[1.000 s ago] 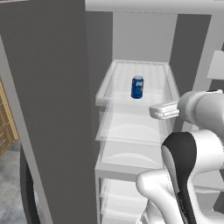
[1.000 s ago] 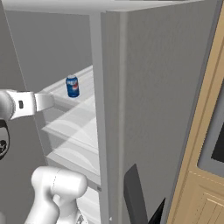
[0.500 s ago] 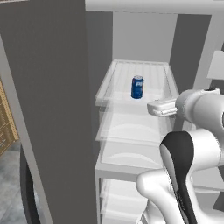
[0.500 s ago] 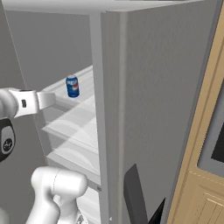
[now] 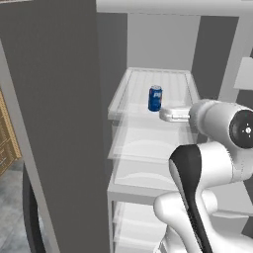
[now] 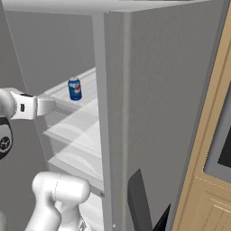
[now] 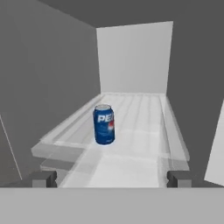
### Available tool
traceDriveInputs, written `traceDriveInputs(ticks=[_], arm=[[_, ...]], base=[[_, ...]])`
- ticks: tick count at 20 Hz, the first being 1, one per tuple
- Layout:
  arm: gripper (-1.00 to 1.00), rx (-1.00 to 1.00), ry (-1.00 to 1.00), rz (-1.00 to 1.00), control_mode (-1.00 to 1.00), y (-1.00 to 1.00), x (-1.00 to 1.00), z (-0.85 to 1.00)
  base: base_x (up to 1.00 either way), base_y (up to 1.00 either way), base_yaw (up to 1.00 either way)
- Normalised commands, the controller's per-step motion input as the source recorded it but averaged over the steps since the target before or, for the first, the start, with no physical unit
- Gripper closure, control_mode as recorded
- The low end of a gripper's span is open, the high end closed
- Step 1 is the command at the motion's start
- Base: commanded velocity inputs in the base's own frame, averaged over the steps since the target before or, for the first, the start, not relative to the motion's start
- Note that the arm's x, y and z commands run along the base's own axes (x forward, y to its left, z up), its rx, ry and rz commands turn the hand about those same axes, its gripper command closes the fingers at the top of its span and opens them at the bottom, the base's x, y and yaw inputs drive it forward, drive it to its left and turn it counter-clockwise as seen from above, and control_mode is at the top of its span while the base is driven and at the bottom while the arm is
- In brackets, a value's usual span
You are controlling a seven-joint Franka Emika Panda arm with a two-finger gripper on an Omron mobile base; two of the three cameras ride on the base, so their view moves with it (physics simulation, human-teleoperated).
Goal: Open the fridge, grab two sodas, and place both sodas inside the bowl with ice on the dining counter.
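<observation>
Hand has crept slightly closer to can (image 5: 155,98) on fridge (image 5: 54,99) shelf | fingers (image 7: 43,178) spread wide, empty, short of can | first soda not yet grasped

soda can (image 7: 104,125): glossy metal | fridge shelf (image 5: 173,89): smooth translucent plastic | cabinet (image 6: 212,171): matt wood

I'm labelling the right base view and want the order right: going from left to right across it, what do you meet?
White arm's hand → soda can on the fridge shelf → grey fridge door, edge-on → light wood cabinet at the right edge.
</observation>
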Motion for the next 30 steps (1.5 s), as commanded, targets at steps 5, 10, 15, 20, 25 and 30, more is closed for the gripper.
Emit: traceDriveInputs(ticks=[5,10,15,20,25,30], arm=[[-1.00,0.00,0.07,-0.06,-1.00,0.00,0.34,0.00],[-1.00,0.00,0.05,-0.02,-1.00,0.14,0.46,0.00],[-1.00,0.00,0.07,-0.06,-1.00,0.18,0.63,0.00],[-1.00,-0.01,0.08,-0.09,-1.00,0.13,0.63,0.00],[-1.00,0.00,0.10,-0.06,-1.00,0.03,0.57,0.00],[-1.00,0.00,0.11,-0.03,-1.00,0.00,0.49,0.00]], base=[[0.00,0.00,0.00],[0.00,0.00,0.00],[0.00,0.00,0.00],[0.00,0.00,0.00],[0.00,0.00,0.00],[0.00,0.00,0.00]])
